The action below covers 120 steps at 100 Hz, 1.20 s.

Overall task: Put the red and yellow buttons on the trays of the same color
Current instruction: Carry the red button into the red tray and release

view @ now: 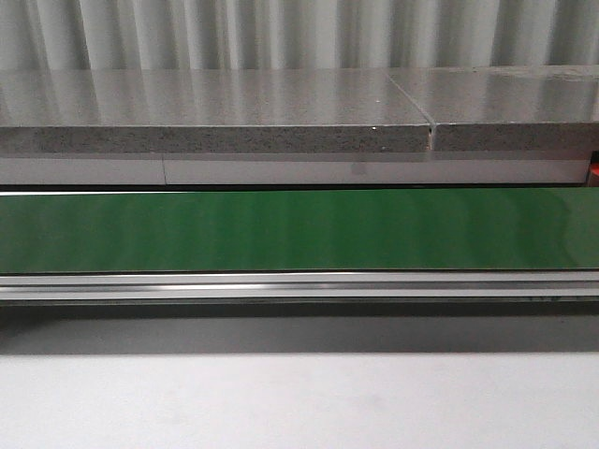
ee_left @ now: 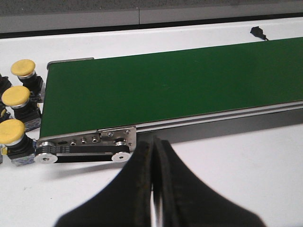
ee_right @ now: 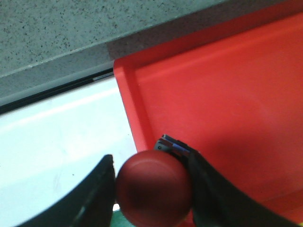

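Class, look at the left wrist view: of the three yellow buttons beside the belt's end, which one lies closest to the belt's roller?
The yellow button at the roller-end corner of the green belt; the other two sit farther along that end.

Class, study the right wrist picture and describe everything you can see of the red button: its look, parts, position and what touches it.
The red button has a smooth, rounded, matte dome cap, plastic by its look. Behind the cap a dark body with a bluish metallic edge shows. It sits between the right gripper's two black fingers, which press its sides. It is at the near edge of the red tray, over its rim. Its underside is hidden.
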{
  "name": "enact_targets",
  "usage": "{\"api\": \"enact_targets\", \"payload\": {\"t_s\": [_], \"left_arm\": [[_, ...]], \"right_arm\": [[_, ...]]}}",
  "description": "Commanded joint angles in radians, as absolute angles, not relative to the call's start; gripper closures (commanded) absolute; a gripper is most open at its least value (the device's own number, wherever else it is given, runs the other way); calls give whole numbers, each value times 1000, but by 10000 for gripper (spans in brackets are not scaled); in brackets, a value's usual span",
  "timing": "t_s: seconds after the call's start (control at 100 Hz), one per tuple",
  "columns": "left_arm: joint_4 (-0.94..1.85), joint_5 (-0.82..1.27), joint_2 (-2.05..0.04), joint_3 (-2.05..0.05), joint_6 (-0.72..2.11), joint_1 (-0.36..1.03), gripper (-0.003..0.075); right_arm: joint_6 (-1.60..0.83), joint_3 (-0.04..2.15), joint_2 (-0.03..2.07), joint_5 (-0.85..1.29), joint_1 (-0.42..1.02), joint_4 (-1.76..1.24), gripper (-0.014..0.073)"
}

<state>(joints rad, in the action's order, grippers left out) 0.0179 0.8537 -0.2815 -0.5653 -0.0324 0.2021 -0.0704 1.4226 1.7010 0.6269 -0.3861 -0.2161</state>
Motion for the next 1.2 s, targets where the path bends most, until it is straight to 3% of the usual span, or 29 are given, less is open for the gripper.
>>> {"api": "enact_targets", "payload": {"t_s": [0.0, 0.25, 0.79, 0.99, 1.19], "left_arm": [[22, 788, -292, -591, -31, 208, 741], [22, 788, -292, -591, -31, 208, 741], [22, 788, -292, -591, -31, 208, 741], [22, 788, -292, -591, -31, 208, 741], [22, 788, -292, -591, -31, 208, 741]], "right_arm": [[-68, 1493, 1701, 613, -391, -267, 460], [-68, 1509, 1796, 586, -413, -363, 367], [-68, 1509, 1911, 613, -461, -376, 361], [-68, 1509, 1910, 615, -461, -376, 121], [-93, 1507, 1886, 621, -461, -371, 129]]}}
